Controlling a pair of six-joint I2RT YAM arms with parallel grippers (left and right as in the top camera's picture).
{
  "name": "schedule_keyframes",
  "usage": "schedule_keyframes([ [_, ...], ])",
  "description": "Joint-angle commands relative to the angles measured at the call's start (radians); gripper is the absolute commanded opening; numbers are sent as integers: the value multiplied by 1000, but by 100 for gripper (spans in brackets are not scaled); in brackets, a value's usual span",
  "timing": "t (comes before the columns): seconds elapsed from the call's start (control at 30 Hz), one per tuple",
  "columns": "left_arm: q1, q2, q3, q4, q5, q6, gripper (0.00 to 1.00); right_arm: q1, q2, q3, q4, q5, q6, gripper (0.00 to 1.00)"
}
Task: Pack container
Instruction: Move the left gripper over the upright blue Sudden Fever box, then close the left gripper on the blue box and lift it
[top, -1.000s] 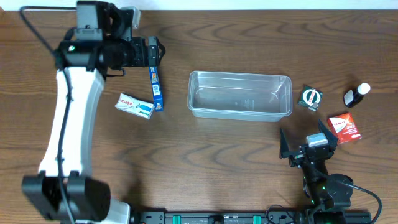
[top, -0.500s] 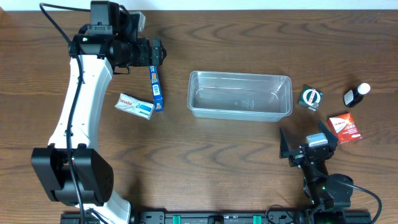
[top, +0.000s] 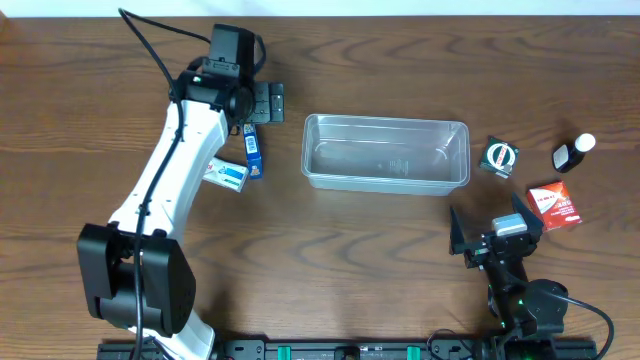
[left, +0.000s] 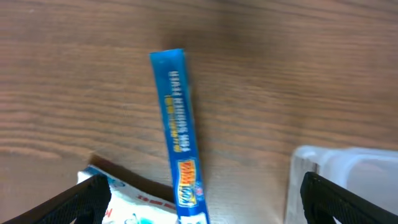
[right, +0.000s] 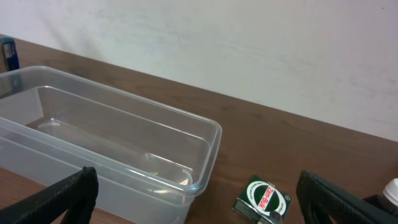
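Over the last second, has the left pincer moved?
Yes. The left pincer swung right, closer to the container, and now hangs over the blue box.

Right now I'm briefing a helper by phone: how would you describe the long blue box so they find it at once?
Start at the clear container in the middle of the wooden table and look just off its left end. The blue box lies there beside a white box; it alone is long, narrow and bright blue with yellow lettering.
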Motion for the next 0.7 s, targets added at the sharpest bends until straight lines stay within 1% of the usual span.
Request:
schedule_keyframes([
  [0.0,11,11,-33,28,-67,-104,98,9,-4,-2,-4,2,8,99],
  [0.13,11,11,-79,87,-67,-135,98,10,-4,-2,-4,2,8,99],
  [0.4,11,11,-201,214,-67,-153,100,9,-4,-2,-4,2,8,99],
  [0.43,11,11,-209,220,-67,-153,98,10,-4,-2,-4,2,8,99],
  [0.5,11,11,-211,229,-66,-153,89,10,-3,-2,-4,2,8,99],
  [0.53,11,11,-211,234,-67,-153,82,9,-4,-2,-4,2,8,99],
  [0.6,11,11,-211,248,-66,-153,74,10,-4,-2,-4,2,8,99],
  [0.67,11,13,-211,257,-67,-152,74,10,-4,-2,-4,2,8,99],
])
